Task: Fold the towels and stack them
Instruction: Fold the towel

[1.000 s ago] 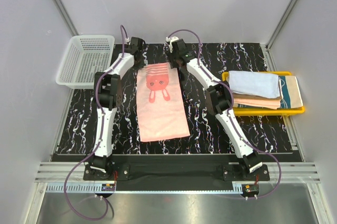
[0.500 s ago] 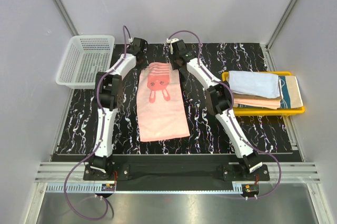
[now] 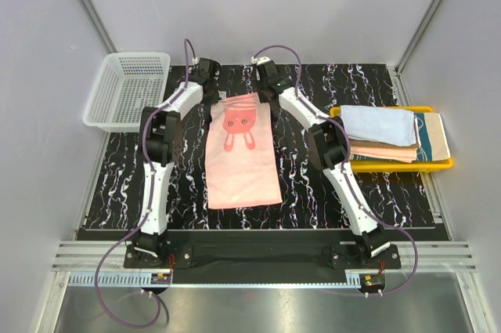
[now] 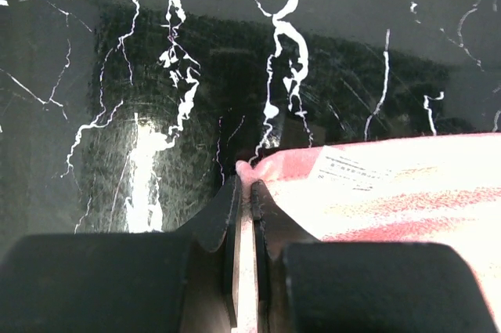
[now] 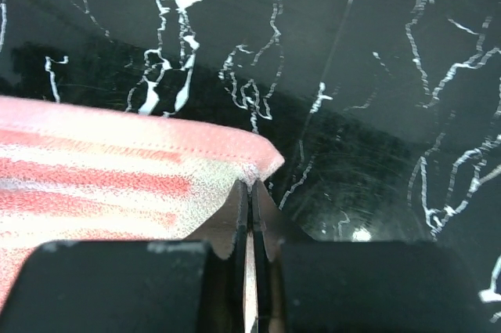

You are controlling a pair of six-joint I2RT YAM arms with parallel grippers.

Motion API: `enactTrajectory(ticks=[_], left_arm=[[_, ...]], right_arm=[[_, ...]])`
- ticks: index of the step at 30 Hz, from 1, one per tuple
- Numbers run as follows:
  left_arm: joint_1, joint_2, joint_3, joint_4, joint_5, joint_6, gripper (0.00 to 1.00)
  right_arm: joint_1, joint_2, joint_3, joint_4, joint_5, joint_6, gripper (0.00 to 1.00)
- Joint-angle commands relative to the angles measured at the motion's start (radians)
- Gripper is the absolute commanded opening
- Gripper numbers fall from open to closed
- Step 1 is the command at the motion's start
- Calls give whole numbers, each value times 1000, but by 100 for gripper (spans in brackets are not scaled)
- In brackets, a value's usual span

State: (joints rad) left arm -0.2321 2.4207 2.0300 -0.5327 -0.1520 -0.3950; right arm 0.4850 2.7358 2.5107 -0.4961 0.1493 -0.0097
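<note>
Stretched forward, left claw and right claw each clamp a pink towel corner.

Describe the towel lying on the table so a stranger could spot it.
On the black marbled table, near its middle, lies a long pink towel. Unlike the folded towels in the yellow tray, it's spread out and bears a red rabbit.

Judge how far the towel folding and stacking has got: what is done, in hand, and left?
Done: folded towels sit stacked in the tray. In hand: the pink towel lies unfolded, with the left tool and right tool each shut on a far corner. Left: folding it and adding it to the stack.
</note>
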Motion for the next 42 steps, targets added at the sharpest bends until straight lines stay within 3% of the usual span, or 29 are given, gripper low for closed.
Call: enactTrajectory(ticks=[1, 7, 13, 19, 28, 35, 42], left_arm=[[8, -123, -34, 97, -50, 25, 0], [30, -179, -34, 152, -28, 28, 0], [34, -235, -46, 189, 46, 28, 0], [33, -365, -226, 270, 144, -16, 0], [-16, -601, -583, 388, 144, -65, 0], [-110, -736, -810, 415, 39, -85, 0], [-167, -811, -879, 307, -64, -94, 0]], right_arm=[[-11, -135, -41, 93, 68, -29, 0], [-13, -226, -62, 116, 73, -19, 0], [-16, -332, -193, 143, 50, 29, 0], [-8, -471, -412, 206, 21, 86, 0], [56, -663, -739, 258, 73, 148, 0], [72, -803, -989, 274, 82, 250, 0], [113, -904, -1151, 275, 76, 338, 0]])
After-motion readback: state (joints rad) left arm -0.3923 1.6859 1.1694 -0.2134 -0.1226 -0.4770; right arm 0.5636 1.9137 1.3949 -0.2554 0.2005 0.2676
